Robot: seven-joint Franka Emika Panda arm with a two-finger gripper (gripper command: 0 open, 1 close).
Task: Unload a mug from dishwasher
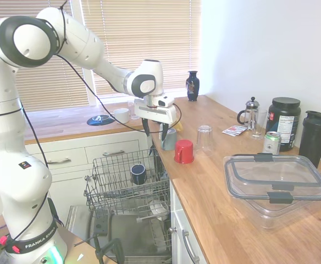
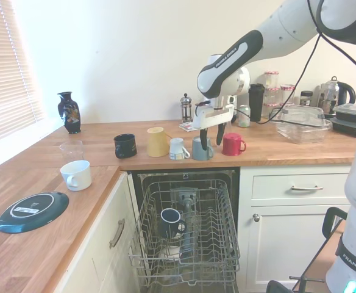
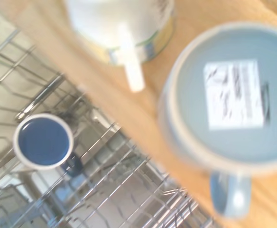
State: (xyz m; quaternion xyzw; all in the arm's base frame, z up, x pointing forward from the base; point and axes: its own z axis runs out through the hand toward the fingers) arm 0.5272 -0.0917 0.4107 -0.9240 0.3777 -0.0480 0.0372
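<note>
Matte slate mug [image 2: 200, 149], round base up.

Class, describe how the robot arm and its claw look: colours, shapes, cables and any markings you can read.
The arm is glossy white, built of rounded segments with dark grey rings at the joints. A thin black cable runs loosely along it. "FRANKA EMIKA" is printed in white on dark bands on its links. The claw has a white body and two slim dark fingers.

Mug [image 2: 200, 149]: matt grey-blue ceramic, paper label on base. Worktop [image 2: 166, 160]: smooth oiled wood. Dishwasher rack [image 2: 190, 238]: silver-grey metal wire.
</note>
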